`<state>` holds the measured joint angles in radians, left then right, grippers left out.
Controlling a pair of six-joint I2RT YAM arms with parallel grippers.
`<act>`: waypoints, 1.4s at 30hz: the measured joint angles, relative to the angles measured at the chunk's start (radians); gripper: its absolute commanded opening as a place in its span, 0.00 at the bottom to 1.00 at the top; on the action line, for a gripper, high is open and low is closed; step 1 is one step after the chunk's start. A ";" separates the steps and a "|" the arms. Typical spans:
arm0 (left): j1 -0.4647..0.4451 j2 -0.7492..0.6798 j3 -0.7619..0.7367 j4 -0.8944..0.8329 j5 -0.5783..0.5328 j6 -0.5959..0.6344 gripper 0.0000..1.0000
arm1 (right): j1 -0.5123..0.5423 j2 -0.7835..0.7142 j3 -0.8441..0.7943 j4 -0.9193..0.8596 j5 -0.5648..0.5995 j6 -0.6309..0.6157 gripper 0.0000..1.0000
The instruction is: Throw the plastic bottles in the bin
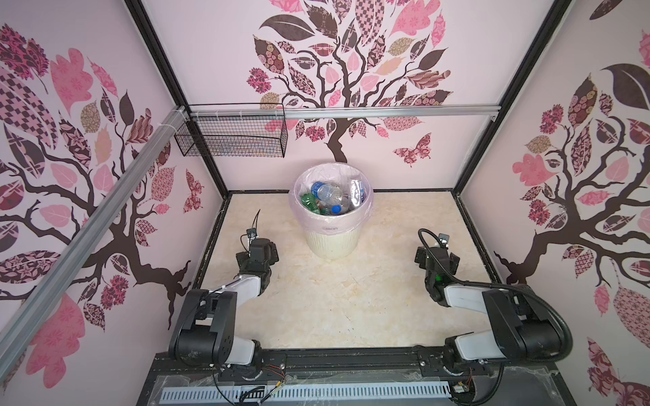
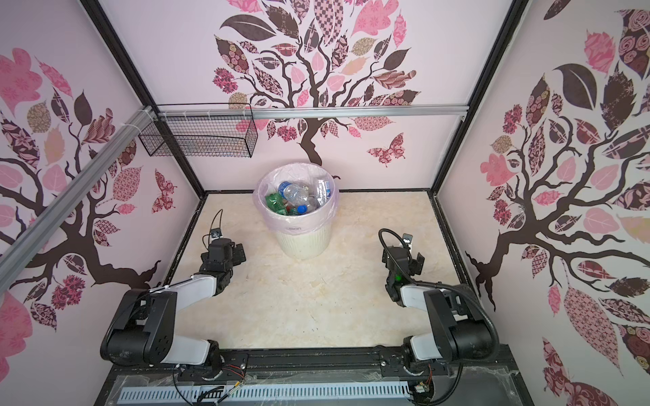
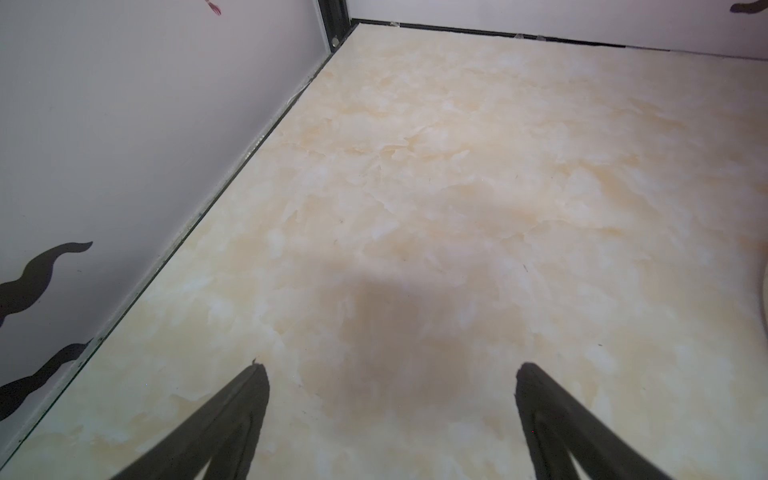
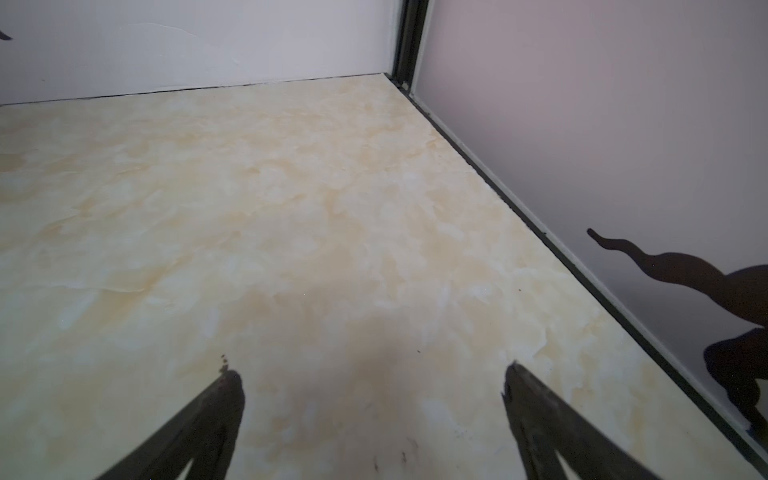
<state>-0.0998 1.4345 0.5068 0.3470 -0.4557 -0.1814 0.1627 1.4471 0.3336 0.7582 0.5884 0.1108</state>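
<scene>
The bin, cream and ribbed with a pale pink liner over its rim, stands at the back middle of the marble-patterned floor. Several plastic bottles lie inside it in both top views: clear ones with blue caps and green ones. No bottle shows on the floor. My left gripper hovers low to the front left of the bin, open and empty. My right gripper sits to the front right, also open over bare floor.
A black wire mesh basket hangs on the aluminium rail at the back left, above the floor. Patterned walls close in the floor on the left, back and right. The arm bases and a cable duct run along the front edge.
</scene>
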 measured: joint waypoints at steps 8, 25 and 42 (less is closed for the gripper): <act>0.002 -0.012 -0.033 0.186 0.010 0.076 0.97 | -0.008 0.079 -0.013 0.244 -0.068 -0.049 1.00; 0.100 0.139 -0.142 0.521 0.143 0.105 0.98 | -0.085 0.122 -0.076 0.409 -0.320 -0.066 1.00; 0.100 0.139 -0.142 0.521 0.172 0.102 0.98 | -0.087 0.122 -0.076 0.411 -0.345 -0.066 1.00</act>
<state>0.0002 1.5734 0.3645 0.8684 -0.2832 -0.0795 0.0761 1.5688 0.2581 1.1694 0.2432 0.0444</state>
